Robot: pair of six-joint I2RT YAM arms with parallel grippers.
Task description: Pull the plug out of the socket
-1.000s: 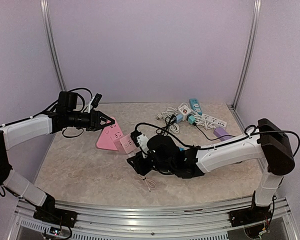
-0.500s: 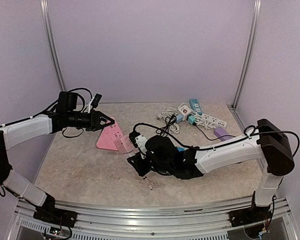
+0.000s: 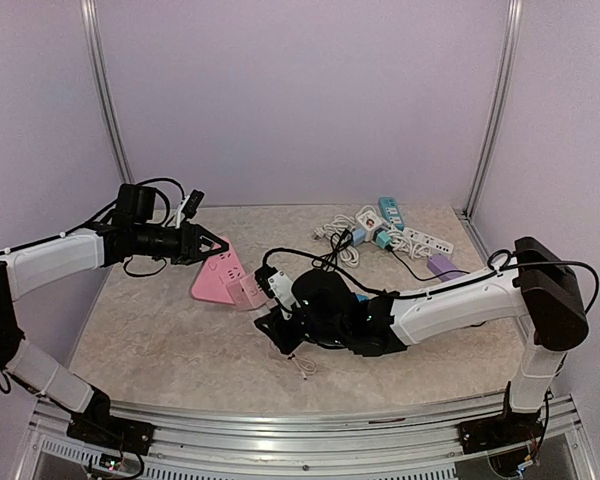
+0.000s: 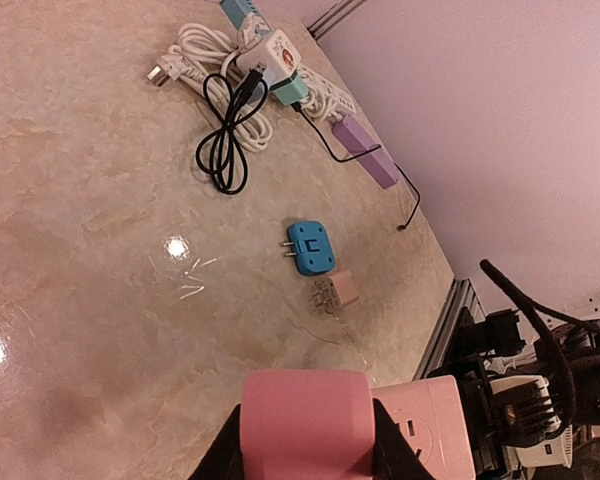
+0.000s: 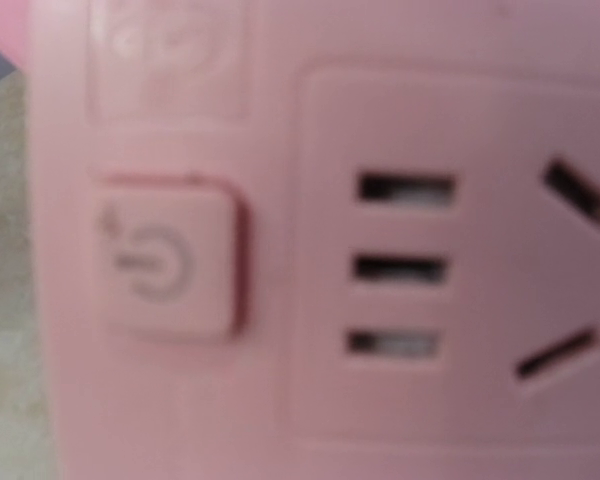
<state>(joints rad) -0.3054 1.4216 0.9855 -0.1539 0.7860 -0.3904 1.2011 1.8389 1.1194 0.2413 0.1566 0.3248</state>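
The pink socket strip (image 3: pixel 223 272) lies at the middle left. My left gripper (image 3: pixel 208 245) is shut on its far end, which sits between the black fingers in the left wrist view (image 4: pixel 305 425). My right gripper (image 3: pixel 269 306) is right at the strip's near end; its fingers do not show. The right wrist view is filled by the socket face (image 5: pixel 430 260), with a power button (image 5: pixel 165 255) and empty slots. A loose pale pink plug (image 4: pixel 335 293) lies prongs-out on the table beside a blue adapter (image 4: pixel 310 247).
A heap of white, teal and purple power strips (image 3: pixel 400 235) and a coiled black cable (image 3: pixel 332 250) lies at the back right. A thin white wire (image 3: pixel 300 368) lies near the front. Metal posts and purple walls enclose the table.
The right gripper and the strip's near end have shifted slightly left and forward. The left gripper keeps its hold and has barely moved.
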